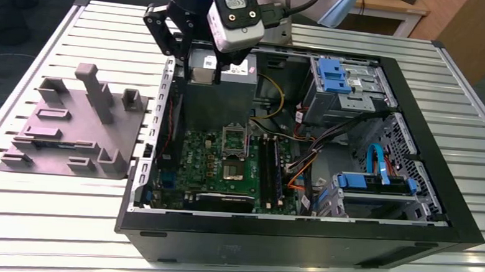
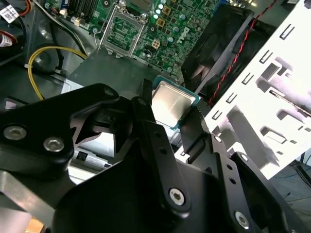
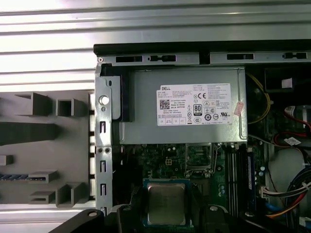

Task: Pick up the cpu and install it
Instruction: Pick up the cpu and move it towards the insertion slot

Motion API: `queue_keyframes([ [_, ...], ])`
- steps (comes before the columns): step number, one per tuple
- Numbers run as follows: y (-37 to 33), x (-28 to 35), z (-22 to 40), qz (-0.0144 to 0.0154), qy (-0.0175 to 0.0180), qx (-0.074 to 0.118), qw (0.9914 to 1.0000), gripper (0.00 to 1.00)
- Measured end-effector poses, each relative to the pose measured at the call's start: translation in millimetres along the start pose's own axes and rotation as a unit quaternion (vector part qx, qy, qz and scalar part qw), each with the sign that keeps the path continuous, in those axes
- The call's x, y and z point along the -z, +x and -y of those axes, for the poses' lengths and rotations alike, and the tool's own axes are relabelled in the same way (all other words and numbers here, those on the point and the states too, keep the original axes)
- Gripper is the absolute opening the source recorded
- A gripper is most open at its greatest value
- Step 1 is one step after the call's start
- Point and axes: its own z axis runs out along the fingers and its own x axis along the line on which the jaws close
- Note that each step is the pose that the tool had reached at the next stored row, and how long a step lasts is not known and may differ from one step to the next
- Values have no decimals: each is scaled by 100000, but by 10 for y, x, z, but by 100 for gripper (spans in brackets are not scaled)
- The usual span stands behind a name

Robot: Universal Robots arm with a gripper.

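Pinching the cpu [image 2: 171, 103] by opposite edges between the gripper [image 2: 174, 101] jaws, over the grey power supply [image 3: 182, 104] inside an open computer case [image 1: 303, 248].

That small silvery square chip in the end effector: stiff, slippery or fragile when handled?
The small flat square silvery-topped cpu looks rigid, so it likely won't flex. Held only by its thin edges in the black end effector, its smooth metal could slip or tilt. Probably light, and fragile if dropped onto the green motherboard.
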Motion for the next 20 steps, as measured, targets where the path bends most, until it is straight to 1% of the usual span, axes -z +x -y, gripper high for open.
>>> queue_keyframes([
  [3,-3,0,5,4,-4,10,100000,47],
  [7,-5,2,68,0,21,9,100000,47],
  [10,-11,2,87,5,65,7,100000,47],
  [20,-235,4,78,2,67,7,100000,47],
])
